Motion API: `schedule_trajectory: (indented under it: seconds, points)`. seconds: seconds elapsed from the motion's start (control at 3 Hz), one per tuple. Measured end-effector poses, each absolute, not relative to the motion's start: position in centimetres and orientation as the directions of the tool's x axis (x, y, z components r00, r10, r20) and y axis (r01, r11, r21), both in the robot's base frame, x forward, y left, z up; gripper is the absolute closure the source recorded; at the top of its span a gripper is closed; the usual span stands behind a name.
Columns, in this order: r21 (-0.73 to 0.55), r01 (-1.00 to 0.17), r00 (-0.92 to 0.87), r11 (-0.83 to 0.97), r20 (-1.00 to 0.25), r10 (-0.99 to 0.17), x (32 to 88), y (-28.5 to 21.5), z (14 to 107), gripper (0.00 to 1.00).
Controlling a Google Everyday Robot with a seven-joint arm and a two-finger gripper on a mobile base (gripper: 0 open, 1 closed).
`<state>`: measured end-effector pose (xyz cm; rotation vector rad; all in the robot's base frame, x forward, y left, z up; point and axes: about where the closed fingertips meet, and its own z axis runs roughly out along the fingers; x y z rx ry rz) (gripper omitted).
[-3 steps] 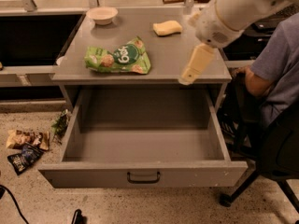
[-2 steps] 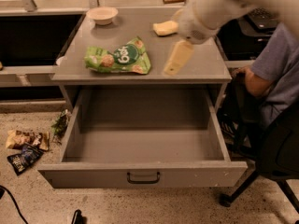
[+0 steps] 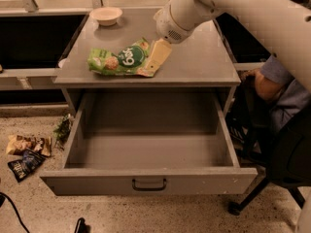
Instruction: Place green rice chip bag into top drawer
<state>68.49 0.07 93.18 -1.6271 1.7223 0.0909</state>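
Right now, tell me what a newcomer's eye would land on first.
The big white arm's claw is at the right end of the green rice chip bag on the grey cabinet top. Below, the top drawer stands pulled wide open, and snack packets lie on the floor beside it.

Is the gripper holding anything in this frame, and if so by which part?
Cannot be told. The gripper overlaps the right end of the green rice chip bag, which lies on the cabinet top; no grasp is visible.
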Motion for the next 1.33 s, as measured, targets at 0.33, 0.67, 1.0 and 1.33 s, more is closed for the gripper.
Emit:
schedule_trajectory:
  seconds: [0.33, 0.67, 1.0, 1.33]
  points:
    - [-0.434, -0.881, 0.115, 0.19, -0.586, -0.802, 69.5, 1.5, 92.5, 0.0]
    - [-0.424, -0.886, 0.147, 0.186, -0.638, -0.756, 71.7, 4.4, 91.0, 0.0]
    - [-0.398, -0.898, 0.148, 0.189, -0.677, -0.721, 73.5, 6.5, 89.4, 0.0]
    - [-0.364, -0.915, 0.15, 0.174, -0.706, -0.692, 74.4, 8.5, 88.0, 0.0]
